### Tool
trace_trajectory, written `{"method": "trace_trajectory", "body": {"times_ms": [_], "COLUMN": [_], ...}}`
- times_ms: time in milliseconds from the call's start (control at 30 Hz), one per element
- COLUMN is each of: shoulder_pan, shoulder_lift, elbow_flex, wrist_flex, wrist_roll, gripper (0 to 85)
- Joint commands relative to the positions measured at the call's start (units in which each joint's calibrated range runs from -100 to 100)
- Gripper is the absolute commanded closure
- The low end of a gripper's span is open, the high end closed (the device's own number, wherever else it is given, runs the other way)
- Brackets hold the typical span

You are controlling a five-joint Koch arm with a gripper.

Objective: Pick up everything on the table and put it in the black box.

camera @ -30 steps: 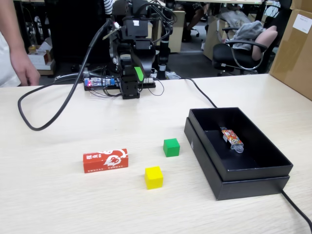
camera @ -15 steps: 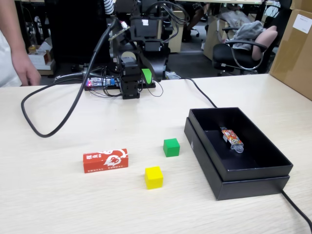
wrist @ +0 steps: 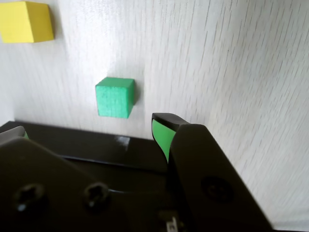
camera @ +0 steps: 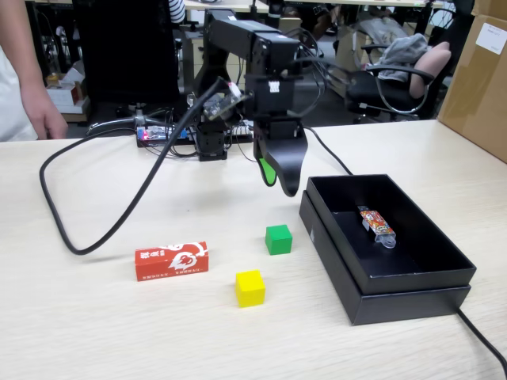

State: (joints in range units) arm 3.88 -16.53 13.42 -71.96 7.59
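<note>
A green cube (camera: pixel 278 238) (wrist: pixel 115 97) rests on the table (camera: pixel 119 332) just left of the black box (camera: pixel 396 305). In front of it lies a yellow cube (camera: pixel 249 287) (wrist: pixel 25 21). Further left in the fixed view is the red carton (camera: pixel 171 260) with white markings. My gripper (camera: pixel 281 180) (wrist: pixel 91 126) hangs in the air behind the green cube, near the box's far left corner. It is open and holds nothing. In the wrist view the green cube lies just beyond the gap between the green-padded fingers (wrist: pixel 161 135).
An orange snack packet (camera: pixel 376 224) lies inside the black box. A black cable (camera: pixel 79 237) loops over the table's left half. A person's hand (camera: pixel 43 115) is at the far left edge, and a brown carton (camera: pixel 479 79) stands at the right.
The arm has unfolded from its base at the back and swung forward and right. The gripper now hangs low near the green cube and the box corner. The cable loop shifted with it.
</note>
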Motion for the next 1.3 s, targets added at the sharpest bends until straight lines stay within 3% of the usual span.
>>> {"method": "trace_trajectory", "body": {"times_ms": [0,1100,1267], "shoulder_pan": [0.2,0.0,-0.1], "shoulder_lift": [3.5,28.1,28.9], "elbow_flex": [3.2,14.4,14.4], "wrist_flex": [-0.2,-0.2,-0.2], "wrist_roll": [0.4,1.4,1.5], "gripper": [37.1,38.4,43.4]}}
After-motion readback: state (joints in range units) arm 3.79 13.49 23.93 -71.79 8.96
